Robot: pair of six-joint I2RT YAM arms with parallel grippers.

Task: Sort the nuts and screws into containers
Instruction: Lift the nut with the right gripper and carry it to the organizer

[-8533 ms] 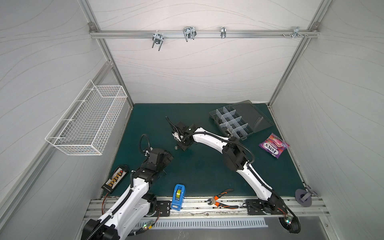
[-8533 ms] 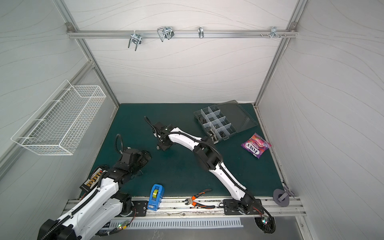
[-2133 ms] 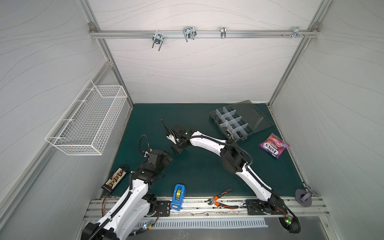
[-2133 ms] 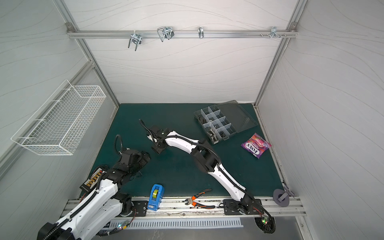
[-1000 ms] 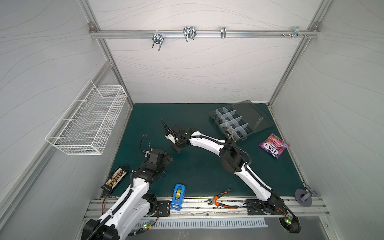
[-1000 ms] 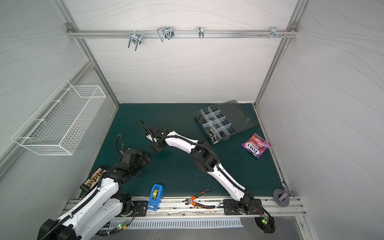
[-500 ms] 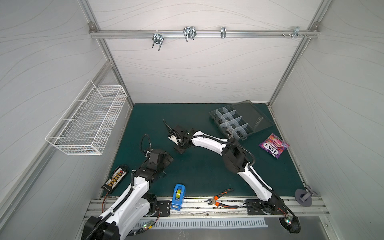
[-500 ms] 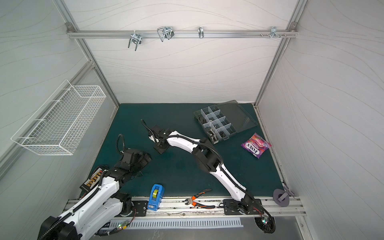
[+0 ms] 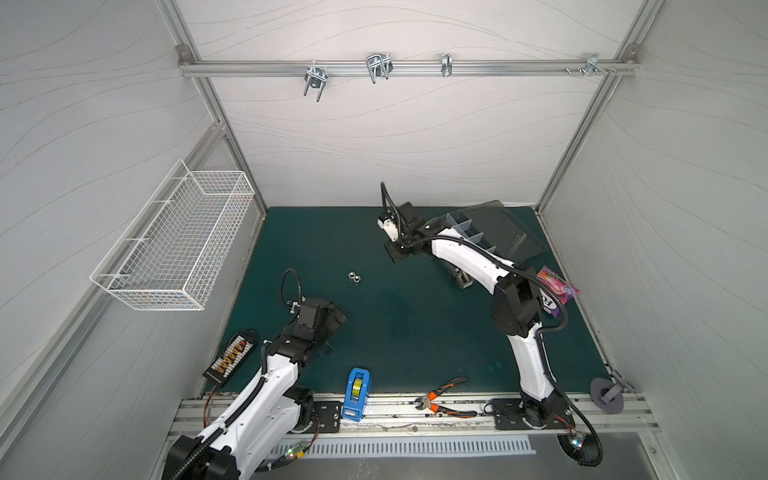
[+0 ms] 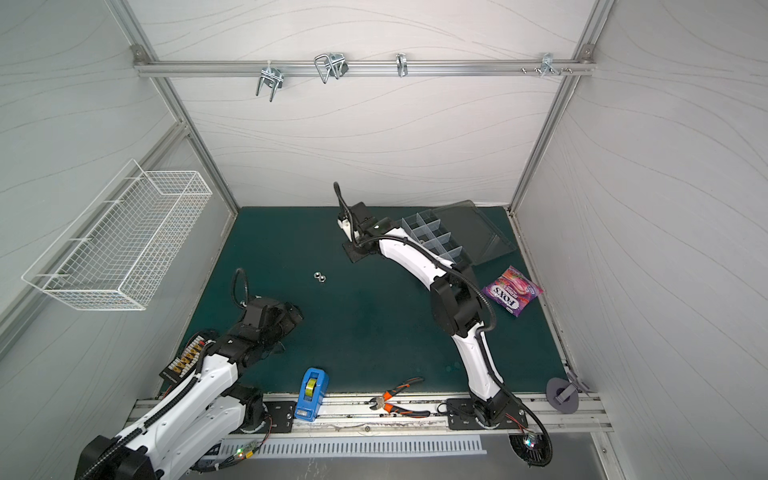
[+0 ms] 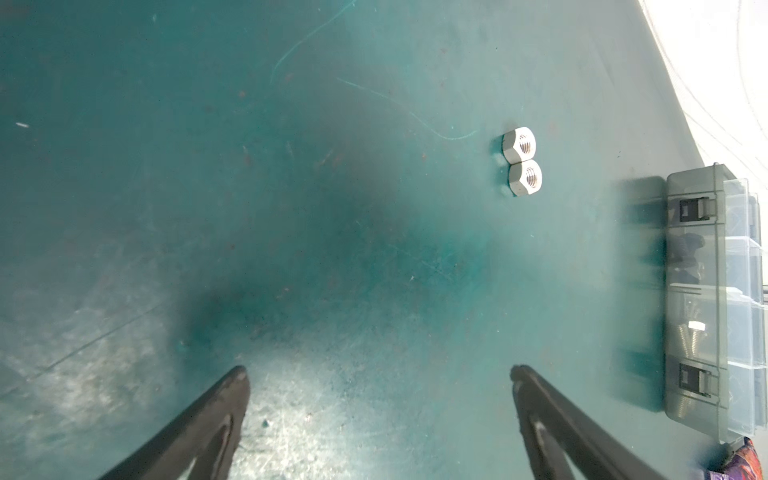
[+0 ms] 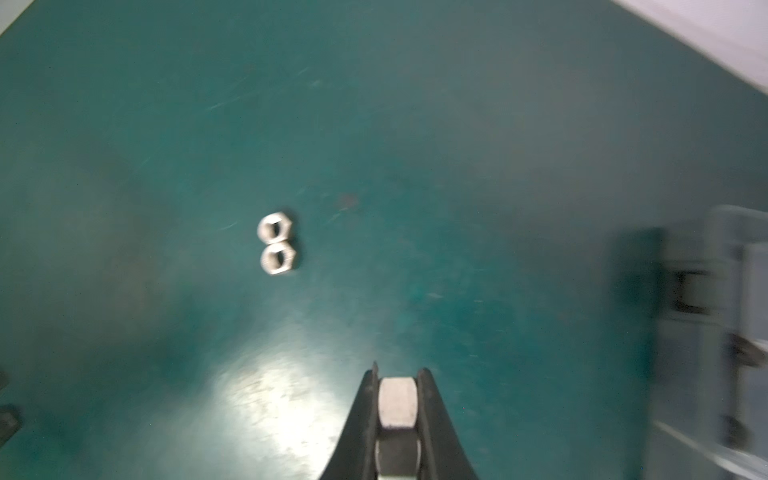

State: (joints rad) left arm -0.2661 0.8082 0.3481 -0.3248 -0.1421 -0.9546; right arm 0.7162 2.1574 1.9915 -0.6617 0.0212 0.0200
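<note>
Two silver nuts (image 9: 351, 274) lie touching on the green tabletop (image 9: 415, 332), well apart from the organizer box (image 10: 451, 239) and candy packet (image 10: 512, 291).

Tally: three nuts, one each of the rest.
Silver nuts (image 9: 351, 274): two lie touching on the mat (image 9: 415, 332), and a third, the held nut (image 12: 397, 403), is pinched edge-on in the right gripper (image 12: 398, 372). One organizer box (image 10: 436, 239), its compartments too hidden by the arm to count fairly. One wire basket (image 9: 178, 245), one blue tape dispenser (image 9: 356, 392), one pair of pliers (image 9: 432, 402), one candy packet (image 10: 512, 291).
</note>
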